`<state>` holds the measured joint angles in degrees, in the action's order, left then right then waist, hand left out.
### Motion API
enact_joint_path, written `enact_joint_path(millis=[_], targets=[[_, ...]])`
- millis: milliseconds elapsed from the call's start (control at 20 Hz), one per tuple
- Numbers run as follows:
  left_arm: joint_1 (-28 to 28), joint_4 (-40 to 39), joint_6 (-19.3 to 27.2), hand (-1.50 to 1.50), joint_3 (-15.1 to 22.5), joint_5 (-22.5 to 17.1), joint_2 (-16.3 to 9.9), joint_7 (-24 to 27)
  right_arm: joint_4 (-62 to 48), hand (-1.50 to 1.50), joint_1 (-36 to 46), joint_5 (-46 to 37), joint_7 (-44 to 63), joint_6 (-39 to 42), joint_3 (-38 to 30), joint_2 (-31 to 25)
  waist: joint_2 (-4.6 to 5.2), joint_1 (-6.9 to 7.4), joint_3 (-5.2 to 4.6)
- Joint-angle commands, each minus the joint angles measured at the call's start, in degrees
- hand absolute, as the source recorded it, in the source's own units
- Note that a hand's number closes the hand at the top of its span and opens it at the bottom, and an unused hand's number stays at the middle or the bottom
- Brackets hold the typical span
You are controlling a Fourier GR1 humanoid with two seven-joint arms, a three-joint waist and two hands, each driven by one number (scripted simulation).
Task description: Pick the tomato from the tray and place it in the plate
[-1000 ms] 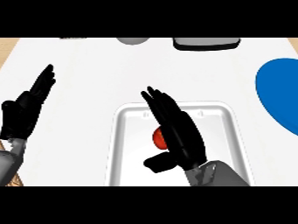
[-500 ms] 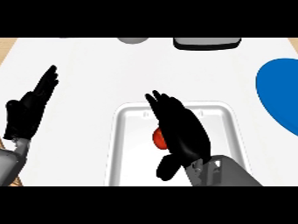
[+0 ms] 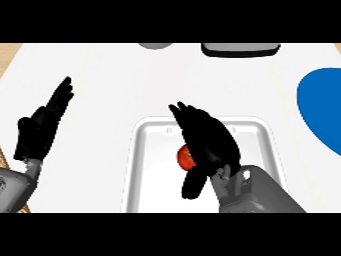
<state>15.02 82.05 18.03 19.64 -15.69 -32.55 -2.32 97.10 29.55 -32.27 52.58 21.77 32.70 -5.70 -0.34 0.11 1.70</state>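
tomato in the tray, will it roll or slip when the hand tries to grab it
The tomato looks round and smooth, so it would probably roll on the flat white tray if nudged. The tray's raised rim should stop it. The right hand above it is open, so fingers may slide off its skin.

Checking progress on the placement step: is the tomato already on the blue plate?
No, the tomato still sits in the white tray, partly hidden under the right hand, apart from the blue plate.

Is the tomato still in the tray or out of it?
In. The red tomato sits inside the white tray, partly hidden under the right hand. The blue plate has nothing on the part that shows.
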Motion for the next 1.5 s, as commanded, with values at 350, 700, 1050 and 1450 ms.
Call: enact_joint_path(millis=[350,700,1050,1450], targets=[[1.6,-2.2,1.5,0.0,0.5,-0.8,5.1,0.9,-10.0,-1.5,-1.4,-2.9,-1.1,1.9,2.1,1.2,0.45,-0.14,-1.71],[0.7,-1.5,0.3,0.0,-0.1,-2.1,2.6,1.2,-14.8,-1.5,-1.4,-3.8,-6.3,1.9,0.2,-0.2,0.39,0.27,-1.7],[2.7,-4.5,0.0,0.0,0.1,-2.5,3.7,1.6,-20.8,-1.5,-4.9,-7.9,-9.8,-2.4,2.9,1.2,0.49,-0.1,-1.7],[2.4,1.3,3.6,0.0,2.0,-1.3,3.3,-3.4,-22.9,1.5,-4.7,-12.8,-15.8,-9.5,2.2,1.0,0.27,0.22,-1.65]])
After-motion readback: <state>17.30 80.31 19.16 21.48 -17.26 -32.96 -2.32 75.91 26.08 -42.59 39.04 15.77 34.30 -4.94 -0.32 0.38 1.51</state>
